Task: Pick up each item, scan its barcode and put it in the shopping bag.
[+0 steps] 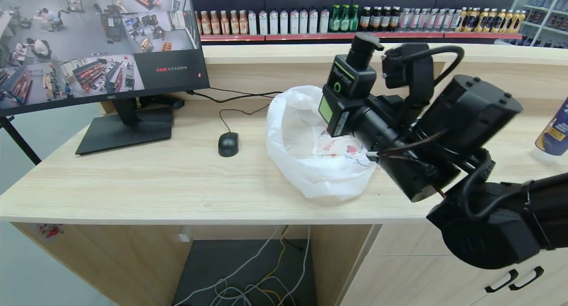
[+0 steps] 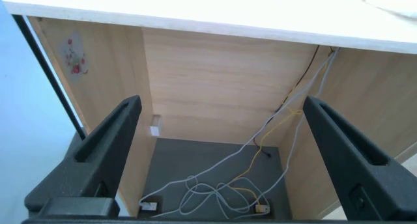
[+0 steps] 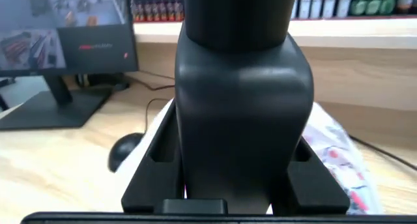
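Black bottle with a green label (image 1: 349, 81), clamped in the right gripper (image 3: 234, 178), sits close by the right side of the crumpled white plastic shopping bag (image 1: 301, 155) on the pale wooden counter (image 1: 155, 181). A white, blue-labelled bottle (image 1: 554, 135) stands well apart at the counter's right end. Left gripper (image 2: 221, 107), spread wide and empty, hangs below the countertop.

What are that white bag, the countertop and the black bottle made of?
Shopping bag: thin plastic film, crinkled and translucent. Countertop: pale matte wood grain, probably laminate. Black bottle: hard black plastic, it seems, with a smooth moulded shell.
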`<state>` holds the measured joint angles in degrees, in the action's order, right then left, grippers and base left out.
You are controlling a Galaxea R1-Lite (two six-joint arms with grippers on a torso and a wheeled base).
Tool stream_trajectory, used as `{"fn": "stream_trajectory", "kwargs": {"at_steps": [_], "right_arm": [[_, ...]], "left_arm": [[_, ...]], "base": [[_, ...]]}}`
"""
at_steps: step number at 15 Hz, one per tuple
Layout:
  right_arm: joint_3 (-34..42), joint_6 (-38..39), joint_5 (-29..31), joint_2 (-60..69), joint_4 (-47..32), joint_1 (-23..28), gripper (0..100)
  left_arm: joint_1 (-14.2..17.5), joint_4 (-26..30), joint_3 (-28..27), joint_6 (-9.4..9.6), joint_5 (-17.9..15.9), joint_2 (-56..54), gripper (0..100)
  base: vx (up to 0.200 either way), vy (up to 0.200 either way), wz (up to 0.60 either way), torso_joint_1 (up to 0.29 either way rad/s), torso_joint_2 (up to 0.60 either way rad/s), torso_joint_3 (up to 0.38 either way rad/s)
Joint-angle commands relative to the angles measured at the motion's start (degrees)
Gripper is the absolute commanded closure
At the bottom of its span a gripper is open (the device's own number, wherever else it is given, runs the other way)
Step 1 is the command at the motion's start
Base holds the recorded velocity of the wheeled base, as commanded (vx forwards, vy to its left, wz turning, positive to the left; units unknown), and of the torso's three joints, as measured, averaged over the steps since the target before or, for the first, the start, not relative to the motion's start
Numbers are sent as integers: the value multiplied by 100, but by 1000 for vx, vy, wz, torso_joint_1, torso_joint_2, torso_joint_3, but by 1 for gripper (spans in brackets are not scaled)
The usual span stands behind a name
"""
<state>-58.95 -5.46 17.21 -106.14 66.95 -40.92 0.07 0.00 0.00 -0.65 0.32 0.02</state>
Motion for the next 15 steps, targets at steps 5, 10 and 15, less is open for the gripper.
{"fn": "stream_trajectory", "kwargs": {"at_steps": [5, 10, 15], "right_arm": [[-1927, 186, 10, -671, -1756, -38, 100], [-2120, 151, 485, -1163, -1835, 41, 100], [-2366, 72, 494, -1717, -1782, 313, 100]], "left_arm": [[1, 0, 0, -6, 3, -2, 0], [1, -9, 0, -6, 3, -2, 0], [1, 0, 0, -6, 3, -2, 0]], "base": [[0, 0, 0, 0, 0, 0], [0, 0, 0, 0, 0, 0], [0, 0, 0, 0, 0, 0]]}}
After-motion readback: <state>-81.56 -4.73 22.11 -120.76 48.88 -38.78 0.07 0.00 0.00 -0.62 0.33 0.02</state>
